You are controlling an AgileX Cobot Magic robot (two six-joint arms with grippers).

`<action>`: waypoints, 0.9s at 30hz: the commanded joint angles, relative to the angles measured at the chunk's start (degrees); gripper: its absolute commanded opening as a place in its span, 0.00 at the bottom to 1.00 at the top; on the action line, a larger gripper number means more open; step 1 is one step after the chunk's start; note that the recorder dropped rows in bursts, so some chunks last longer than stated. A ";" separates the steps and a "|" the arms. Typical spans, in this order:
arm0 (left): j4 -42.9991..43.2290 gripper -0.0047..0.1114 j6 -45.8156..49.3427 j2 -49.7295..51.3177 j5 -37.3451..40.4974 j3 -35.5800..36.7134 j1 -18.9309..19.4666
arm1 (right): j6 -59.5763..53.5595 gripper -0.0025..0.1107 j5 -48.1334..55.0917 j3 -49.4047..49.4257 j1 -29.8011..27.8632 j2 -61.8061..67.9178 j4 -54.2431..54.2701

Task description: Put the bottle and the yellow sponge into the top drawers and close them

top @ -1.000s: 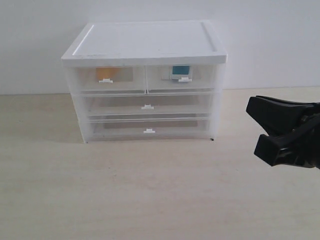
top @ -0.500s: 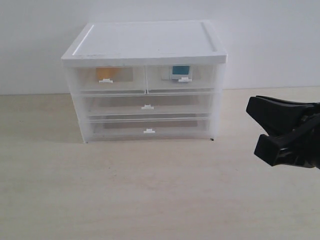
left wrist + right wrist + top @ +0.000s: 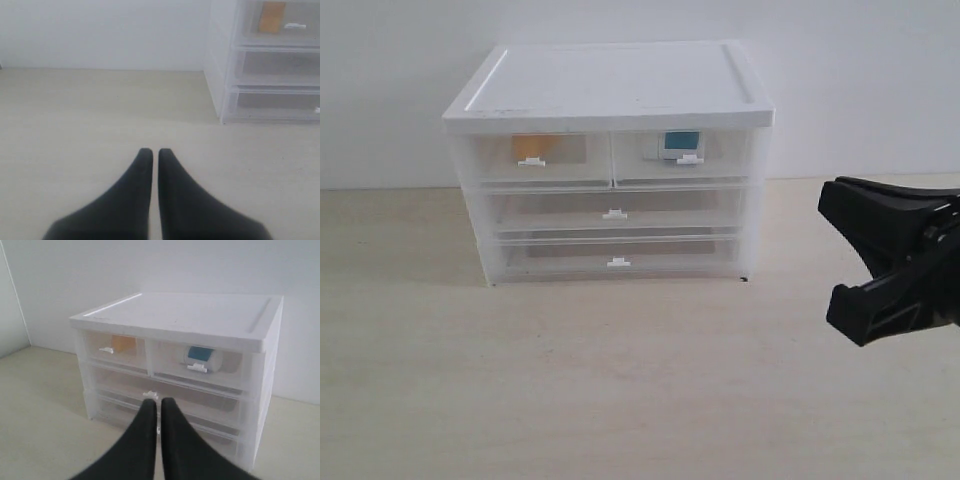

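The yellow sponge (image 3: pixel 528 146) shows as an orange patch inside the left top drawer (image 3: pixel 535 165), which is pushed in. The bottle (image 3: pixel 681 143), with its teal label, lies inside the right top drawer (image 3: pixel 685 168), also pushed in. From the right wrist I see the bottle (image 3: pixel 202 357) and the sponge (image 3: pixel 123 345) behind their translucent fronts. My right gripper (image 3: pixel 850 252) hovers to the right of the cabinet; its fingers (image 3: pixel 160 401) are shut and hold nothing. My left gripper (image 3: pixel 151 151) is shut and empty over the table, left of the cabinet, with the sponge (image 3: pixel 272 16) in sight.
The white drawer cabinet (image 3: pixel 610 85) stands against the back wall, with two full-width drawers (image 3: pixel 614 212) below, both shut. Pale wooden table (image 3: pixel 570 380) spreads in front of it. A white wall runs behind.
My right gripper has shifted slightly, its upper part a little higher and further right. The cabinet, drawers and their contents are unchanged.
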 commanded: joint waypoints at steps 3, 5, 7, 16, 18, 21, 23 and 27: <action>0.11 0.07 -0.47 -0.22 -0.17 0.21 0.17 | -5.56 0.02 15.09 0.01 -5.71 -8.71 1.01; 0.11 0.07 -0.47 -0.22 -0.17 0.21 0.17 | -8.84 0.02 22.59 0.27 -8.85 -14.50 1.01; 0.11 0.07 -0.47 -0.22 -0.17 0.21 0.17 | -9.49 0.02 23.98 2.01 -11.61 -20.05 1.01; 0.11 0.07 -0.47 -0.22 -0.17 0.21 0.17 | -9.39 0.02 22.37 14.47 -20.44 -42.33 1.01; 0.11 0.07 -0.47 -0.22 -0.17 0.21 0.17 | -9.39 0.02 20.58 17.07 -21.61 -44.77 1.01; 0.11 0.07 -0.47 -0.22 -0.17 0.21 0.17 | -7.54 0.02 19.44 17.83 -23.69 -47.45 1.88; 0.11 0.07 -0.47 -0.22 -0.17 0.21 0.17 | -6.59 0.02 21.95 17.83 -25.05 -48.60 2.15; 0.11 0.07 -0.47 -0.22 -0.17 0.21 0.17 | -7.01 0.02 25.58 17.83 -26.49 -50.40 2.28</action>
